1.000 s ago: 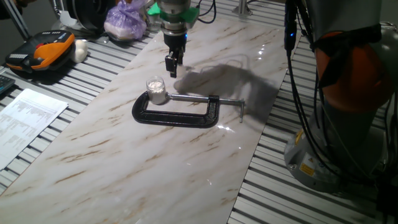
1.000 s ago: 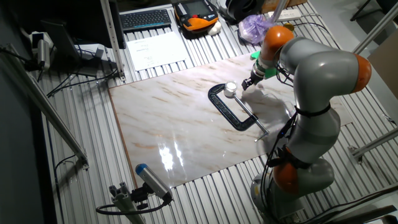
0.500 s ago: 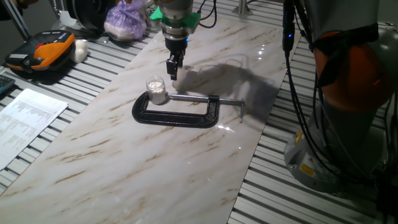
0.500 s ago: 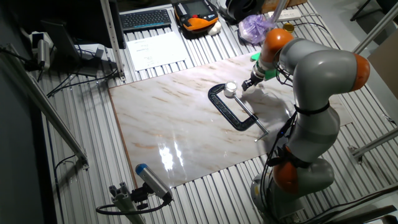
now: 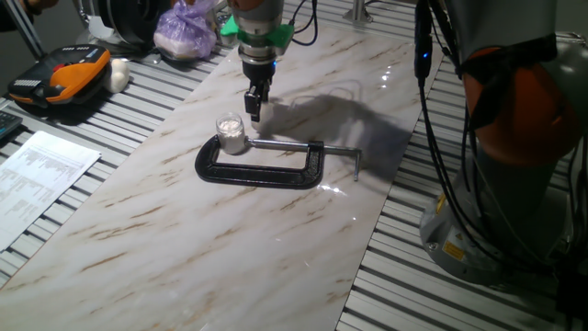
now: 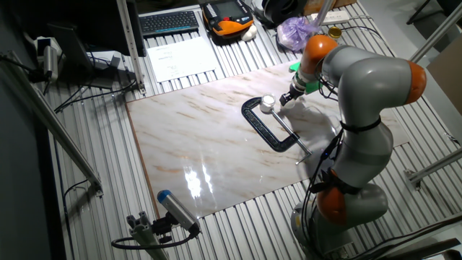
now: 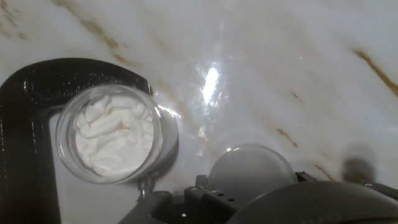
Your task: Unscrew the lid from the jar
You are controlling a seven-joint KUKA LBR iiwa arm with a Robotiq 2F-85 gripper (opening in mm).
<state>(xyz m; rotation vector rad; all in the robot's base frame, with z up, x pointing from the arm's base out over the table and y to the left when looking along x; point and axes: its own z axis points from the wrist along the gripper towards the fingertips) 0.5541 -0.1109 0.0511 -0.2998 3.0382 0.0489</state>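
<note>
The unscrewing looked done — the jar (image 7: 111, 134) stood open-mouthed in the black C-clamp (image 5: 262, 164), off to one side of the jaws, showing white, creamy contents and no cap. The lid (image 7: 252, 171) sat right at the jaws, seemingly held between them, just above the marble bench (image 5: 276, 230). The next move — as a judgement — called for setting it down clear of the jar and releasing it.

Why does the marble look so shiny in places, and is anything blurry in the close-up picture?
Hand view: overhead light glares off the marble slab beside the open jar, which looks sharp; the lid and the claw parts at the bottom edge are soft. One fixed view: the arm throws a broad grey shadow behind the C-clamp. The other fixed view: white glare streaks sit near the slab's front edge.
</note>
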